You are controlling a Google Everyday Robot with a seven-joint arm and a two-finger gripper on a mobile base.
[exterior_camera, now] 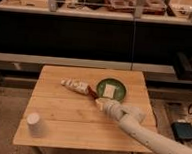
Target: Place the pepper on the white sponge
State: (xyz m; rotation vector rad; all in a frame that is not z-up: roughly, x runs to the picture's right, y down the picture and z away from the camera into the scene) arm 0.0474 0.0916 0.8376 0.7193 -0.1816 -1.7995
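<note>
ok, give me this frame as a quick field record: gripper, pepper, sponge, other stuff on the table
gripper: over the table's middle right, at the near left edge of the plate
pepper: dark red, at the gripper's tip, between bottle and plate; whether it is lifted or resting cannot be told
sponge: white, flat on the green plate, nothing on it
pepper on sponge: not yet
bottle: white, lying on its side, left of the pepper
cup: upside down, near left corner
table: wooden
</note>
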